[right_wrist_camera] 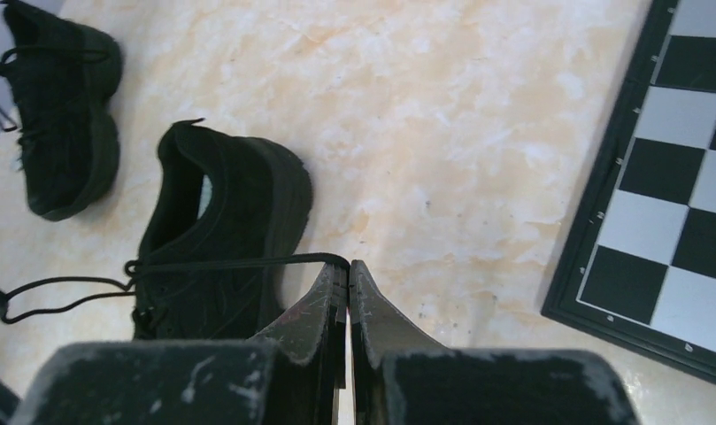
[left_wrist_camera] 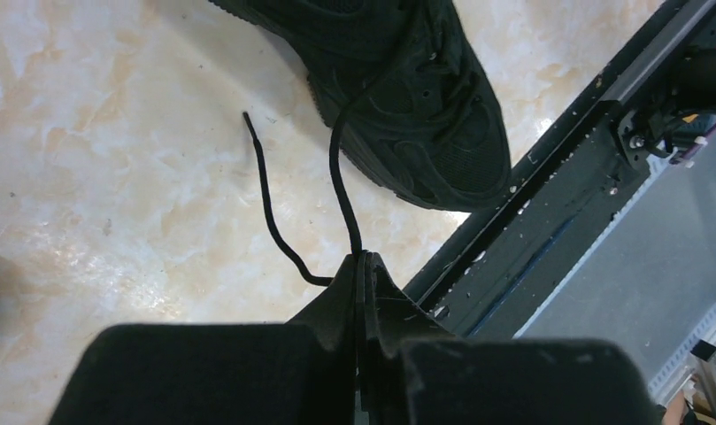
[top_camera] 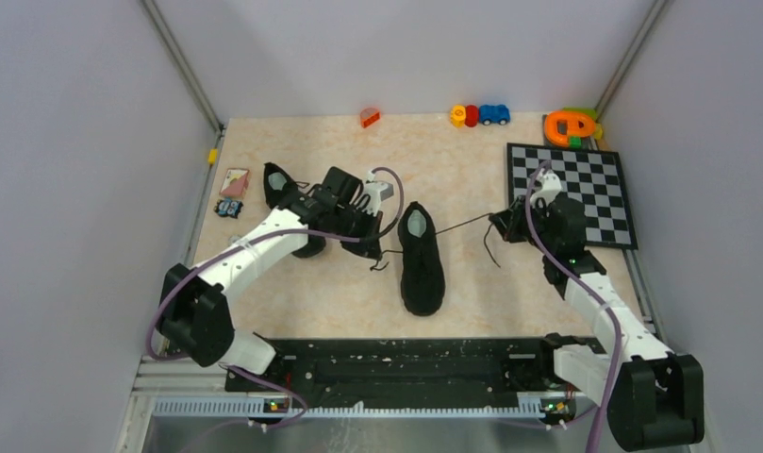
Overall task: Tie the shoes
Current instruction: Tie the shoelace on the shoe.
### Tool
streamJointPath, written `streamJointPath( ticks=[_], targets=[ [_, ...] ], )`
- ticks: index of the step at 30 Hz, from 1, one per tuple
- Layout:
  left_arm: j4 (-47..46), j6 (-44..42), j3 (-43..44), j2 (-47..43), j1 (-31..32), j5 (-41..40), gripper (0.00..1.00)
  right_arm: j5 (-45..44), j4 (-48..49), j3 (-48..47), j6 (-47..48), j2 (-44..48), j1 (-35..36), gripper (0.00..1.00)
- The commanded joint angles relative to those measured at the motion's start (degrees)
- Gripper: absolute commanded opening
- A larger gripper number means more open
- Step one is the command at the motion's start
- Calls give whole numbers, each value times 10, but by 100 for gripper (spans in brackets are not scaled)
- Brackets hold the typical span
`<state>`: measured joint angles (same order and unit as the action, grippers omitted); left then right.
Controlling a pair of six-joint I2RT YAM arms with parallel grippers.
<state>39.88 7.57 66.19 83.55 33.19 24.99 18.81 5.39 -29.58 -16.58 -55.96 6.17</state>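
Middle shoe [top_camera: 422, 260] sits mid-table between my arms, long axis near-far, toe near. Left gripper [left_wrist_camera: 361, 263] is pressed together on the left lace [left_wrist_camera: 339, 177]. Right gripper [right_wrist_camera: 348, 270] pinches the right lace [right_wrist_camera: 239, 262], taut rightward (left looks slacker). Second shoe [top_camera: 281, 193] is far left. Both matte black mesh with chunky soles and thin cords.

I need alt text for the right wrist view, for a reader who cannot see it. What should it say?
The right claw, shut, pinches a black lace running straight from the nearer black shoe on a pale marbled table. A second black shoe lies farther away at upper left, and a chessboard edge shows at right.
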Motion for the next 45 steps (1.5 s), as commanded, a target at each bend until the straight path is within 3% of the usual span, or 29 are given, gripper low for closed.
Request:
streamJointPath(
  ticks=[1,5,9,21,30,41,45],
  targets=[
    [-39,10,6,-32,10,86,0,84,38,-49,10,3,14,0],
    [-1,5,58,-17,69,106,0,76,-6,-103,15,-4,36,0],
    [-21,21,37,-53,80,82,0,78,-2,-106,4,17,36,0],
    [-59,39,19,-60,125,124,0,85,-29,-120,3,23,36,0],
    [-121,72,91,24,167,136,0,107,-5,-127,-26,14,38,0],
    [-86,47,45,-5,147,105,0,34,-51,-95,-7,25,34,0],
    [-63,47,-22,-64,67,115,0,26,-52,-77,-6,24,25,0]
  ],
)
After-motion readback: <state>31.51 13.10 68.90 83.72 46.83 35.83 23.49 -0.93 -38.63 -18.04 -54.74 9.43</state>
